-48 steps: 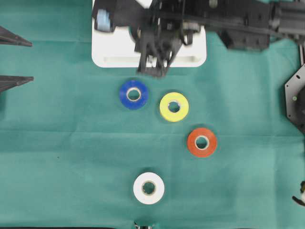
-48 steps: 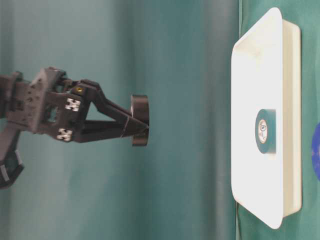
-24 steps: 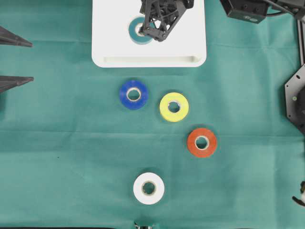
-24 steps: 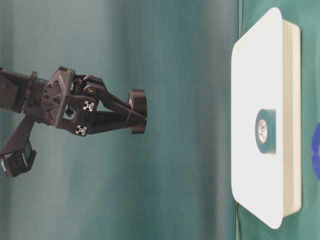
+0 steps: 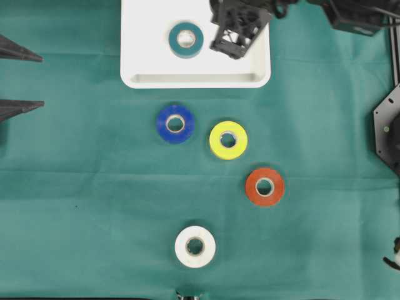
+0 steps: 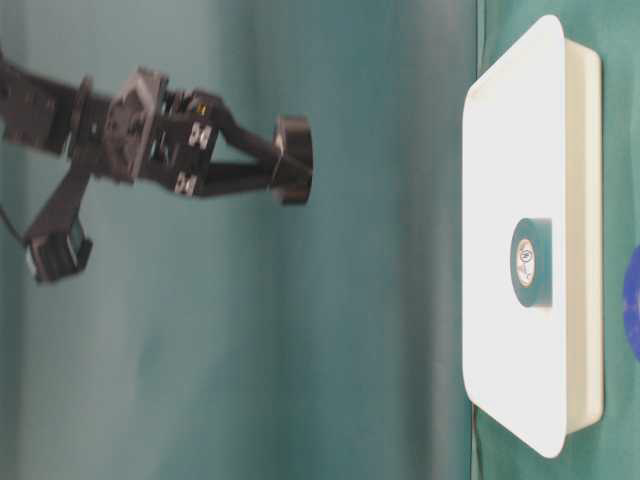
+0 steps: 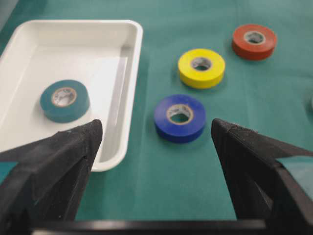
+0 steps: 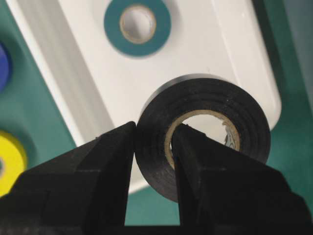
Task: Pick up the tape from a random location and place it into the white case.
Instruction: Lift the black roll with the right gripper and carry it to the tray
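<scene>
Because the right pincer (image 8: 152, 147) clamps only one wall of the black tape (image 8: 205, 134), one finger through the core, the roll could swing or slip and drop outside the case (image 5: 144, 37); the case lies well below, already holding a teal roll (image 5: 185, 39). The left pincer (image 7: 154, 147) gapes empty.

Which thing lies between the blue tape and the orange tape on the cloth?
The yellow tape lies between the blue tape and the orange tape, seen in the overhead view.
</scene>
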